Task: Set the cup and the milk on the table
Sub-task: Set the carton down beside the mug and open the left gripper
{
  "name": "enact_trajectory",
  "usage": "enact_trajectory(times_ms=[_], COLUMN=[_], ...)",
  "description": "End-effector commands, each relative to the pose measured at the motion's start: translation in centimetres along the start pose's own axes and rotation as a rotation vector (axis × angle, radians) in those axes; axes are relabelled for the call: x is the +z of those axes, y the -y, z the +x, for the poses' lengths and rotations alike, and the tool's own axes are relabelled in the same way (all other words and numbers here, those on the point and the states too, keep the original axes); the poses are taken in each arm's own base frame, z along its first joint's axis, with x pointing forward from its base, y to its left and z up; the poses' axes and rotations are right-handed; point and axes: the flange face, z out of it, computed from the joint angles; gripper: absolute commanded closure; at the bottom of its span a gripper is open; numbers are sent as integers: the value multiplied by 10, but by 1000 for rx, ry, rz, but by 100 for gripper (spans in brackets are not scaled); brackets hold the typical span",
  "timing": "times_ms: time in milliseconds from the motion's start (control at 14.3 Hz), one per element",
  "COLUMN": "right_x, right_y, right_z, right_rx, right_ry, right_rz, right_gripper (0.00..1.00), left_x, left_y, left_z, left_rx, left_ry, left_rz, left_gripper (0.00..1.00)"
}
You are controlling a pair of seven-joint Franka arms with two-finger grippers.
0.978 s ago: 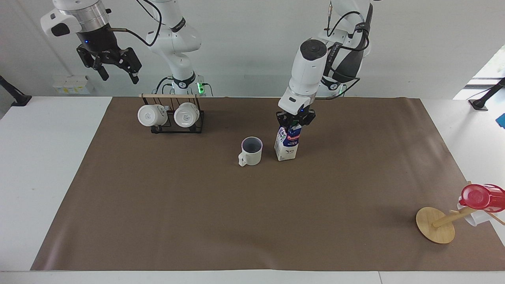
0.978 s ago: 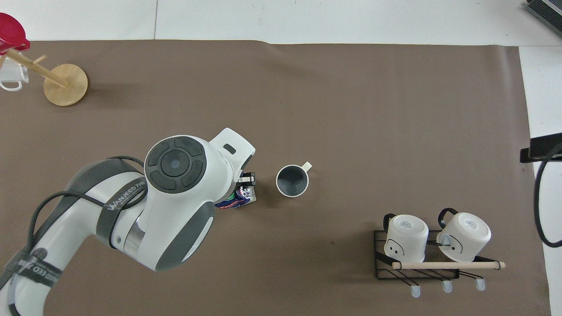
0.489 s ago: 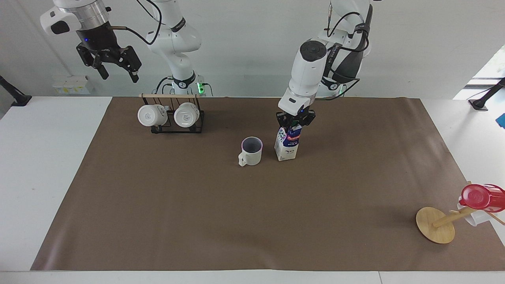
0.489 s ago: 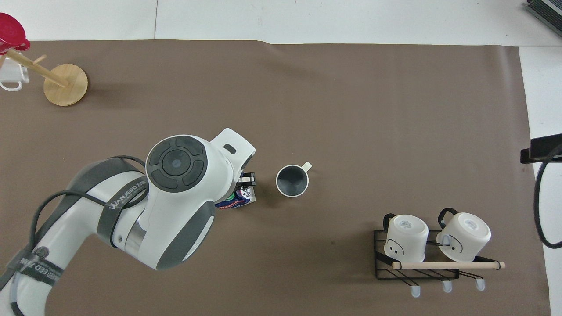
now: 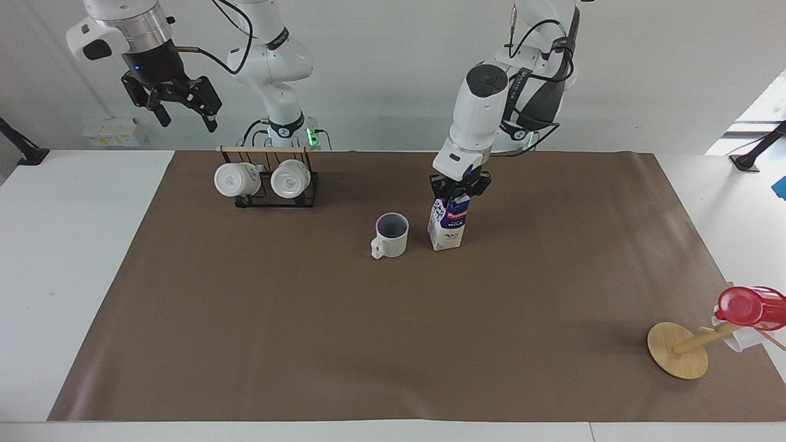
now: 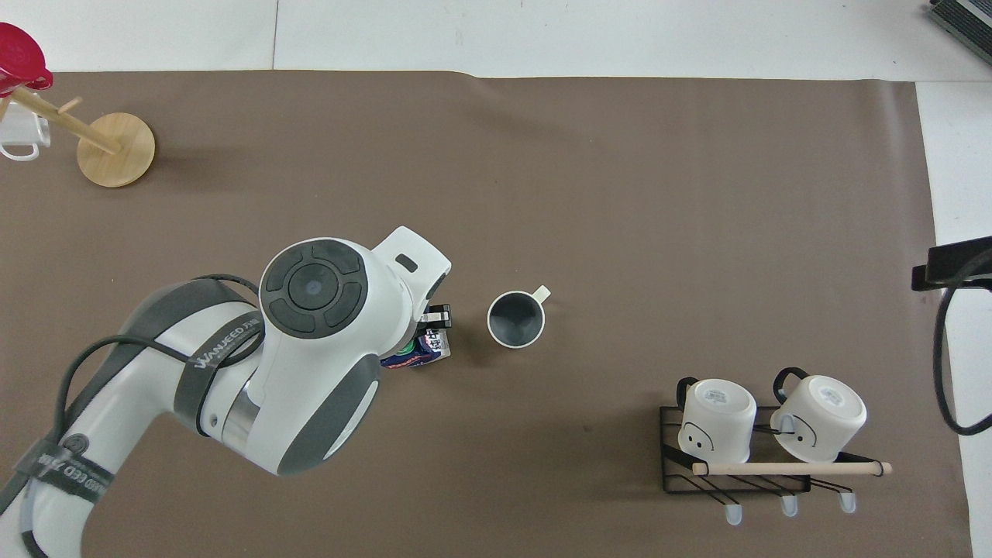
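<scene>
The milk (image 5: 447,226), a blue-and-white carton, stands upright on the brown sheet of the table (image 5: 245,344). The cup (image 5: 390,236), a cream mug with a dark inside, stands beside it toward the right arm's end, handle pointing away from the robots. My left gripper (image 5: 460,191) points straight down at the carton's top, fingers spread on either side of the gable. In the overhead view the left arm hides most of the milk (image 6: 425,353); the cup (image 6: 515,319) shows whole. My right gripper (image 5: 187,123) is open and empty, raised high over the table's edge near the mug rack.
A black wire rack (image 5: 270,184) holds two white mugs close to the robots at the right arm's end. An upright wooden stand (image 5: 678,350) with a red plastic cup (image 5: 746,307) stands at the corner far from the robots, at the left arm's end.
The right gripper has barely moved. The left arm has shifted only slightly at the carton's top. The milk and the cup have not moved.
</scene>
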Motion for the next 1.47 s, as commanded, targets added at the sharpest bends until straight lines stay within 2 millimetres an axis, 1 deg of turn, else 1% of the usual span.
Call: enact_trajectory(times_ms=[0, 70, 140, 210, 279, 349, 489, 559, 629, 838, 978, 1118, 1258, 1397], right_x=[-2, -3, -2, -2, -2, -2, -2, -2, -2, -2, -2, -2, -2, -2], right_y=[-1, -1, -1, -1, -1, -1, -1, -1, -1, -1, -1, -1, -1, -1], right_z=[-8, -8, -8, -8, -8, -8, -8, -8, -8, -8, -8, -8, -8, -8], right_rx=[-25, -25, -25, -25, -25, -25, -25, -25, -25, -25, -25, -25, -25, -25], right_ry=[-17, -17, -16, -16, -16, -16, -16, -16, -16, -14, -16, -16, -16, -14], right_rz=[15, 17, 16, 16, 16, 16, 16, 16, 16, 16, 16, 16, 16, 18], right_gripper=[0, 0, 0, 0, 0, 0, 0, 0, 0, 0, 0, 0, 0, 0], left_x=[0, 0, 0, 0, -1, -2, -5, -9, -18, -67, -93, -118, -137, -154], left_y=[0, -1, -1, -1, -2, -6, -7, -7, -3, 15, 45, 80, 124, 169], left_z=[0, -1, -1, -1, -2, -4, -5, -5, -5, 5, 21, 36, 50, 58], left_rx=[8, 10, 10, 9, 12, 15, 10, 14, 13, 15, 51, 94, 131, 150], left_ry=[-8, -9, -9, -9, -8, -8, -7, -12, -13, -2, 17, 33, 44, 31], left_rz=[16, 17, 17, 17, 18, 18, 17, 16, 14, 25, 36, 41, 41, 35], left_gripper=[49, 44, 35, 20, 3, 0, 0, 0, 0, 0, 0, 0, 0, 0])
